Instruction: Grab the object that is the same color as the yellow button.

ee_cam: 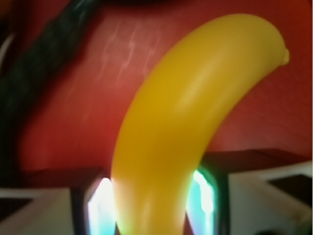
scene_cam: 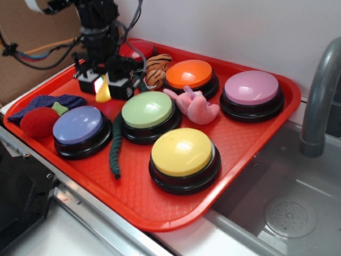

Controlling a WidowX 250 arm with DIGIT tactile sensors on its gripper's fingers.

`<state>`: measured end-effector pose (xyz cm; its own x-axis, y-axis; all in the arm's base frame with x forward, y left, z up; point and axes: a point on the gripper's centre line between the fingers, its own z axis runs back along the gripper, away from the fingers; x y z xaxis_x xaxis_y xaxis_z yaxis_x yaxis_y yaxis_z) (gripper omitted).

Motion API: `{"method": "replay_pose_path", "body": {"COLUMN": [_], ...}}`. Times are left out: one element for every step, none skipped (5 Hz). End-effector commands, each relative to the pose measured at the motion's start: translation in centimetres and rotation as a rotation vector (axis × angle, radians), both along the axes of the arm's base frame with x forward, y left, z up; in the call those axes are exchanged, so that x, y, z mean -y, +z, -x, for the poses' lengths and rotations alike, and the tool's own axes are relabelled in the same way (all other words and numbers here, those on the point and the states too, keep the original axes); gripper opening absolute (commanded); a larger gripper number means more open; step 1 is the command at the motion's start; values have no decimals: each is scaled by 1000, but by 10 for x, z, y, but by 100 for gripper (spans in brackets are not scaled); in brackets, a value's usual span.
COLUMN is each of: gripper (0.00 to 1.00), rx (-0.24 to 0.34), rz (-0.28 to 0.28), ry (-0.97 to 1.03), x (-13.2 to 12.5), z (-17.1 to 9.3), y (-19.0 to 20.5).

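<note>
Right now my gripper (scene_cam: pixel 104 85) is closed on the banana (scene_cam: pixel 103 92), at the far left of the red tray (scene_cam: pixel 250 144). From the wrist view the banana (ee_cam: pixel 181 127) fills most of the frame, its lower end pinched between my two fingers (ee_cam: pixel 98 208) and its tip curving up to the right over the tray floor. In the exterior view the banana hangs point-down between the fingers, just above the tray surface or touching it; I cannot tell which.

The yellow button (scene_cam: pixel 184 153) sits at the near edge of the tray, well apart from me. Just beyond it is the green button (scene_cam: pixel 147 111), with the blue button (scene_cam: pixel 79 127) to its left and the orange button (scene_cam: pixel 189 74) and purple button (scene_cam: pixel 251 89) farther back. A pink plush toy (scene_cam: pixel 196 105) lies between the green and purple buttons. A dark green snake toy (scene_cam: pixel 115 152) stretches between the blue and green buttons. A red ball (scene_cam: pixel 38 122) rests on a dark blue cloth (scene_cam: pixel 48 102) at the left edge.
</note>
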<state>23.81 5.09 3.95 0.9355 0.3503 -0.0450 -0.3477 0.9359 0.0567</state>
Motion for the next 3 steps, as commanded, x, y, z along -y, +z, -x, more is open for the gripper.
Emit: {"method": "replay_pose_path", "body": {"gripper": [0,0,0], "rx": [102,102,94], "rz": [91,91,101], "ry": [-293,-386,-377], "x": [46,65,65], "z": [7,22,23], "y": [96,111,109]}}
